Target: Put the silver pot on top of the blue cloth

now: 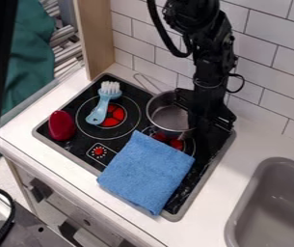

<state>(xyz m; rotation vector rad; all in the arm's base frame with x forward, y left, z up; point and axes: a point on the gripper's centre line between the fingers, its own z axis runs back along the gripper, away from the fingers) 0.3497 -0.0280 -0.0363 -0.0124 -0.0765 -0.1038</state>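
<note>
One silver pot [167,116], open-topped, standing at the back of the black stove [72,145], its wire handle pointing up and left toward the wall; one blue cloth [146,171], lying flat across the front right of the stove, over its grey rim, the pot just beyond its upper edge and not on top of it; one black gripper [197,126], hanging down at the pot's right side; whether it is open or closed on the pot, cannot tell; one light blue brush [102,106] with white bristles, lying across the left burner, bristles toward the wall; one red oval object [61,126], at the stove's left corner; one grey sink [265,212], set in the white counter [207,217] to the right; one wall [265,75] of white tiles, behind.
</note>
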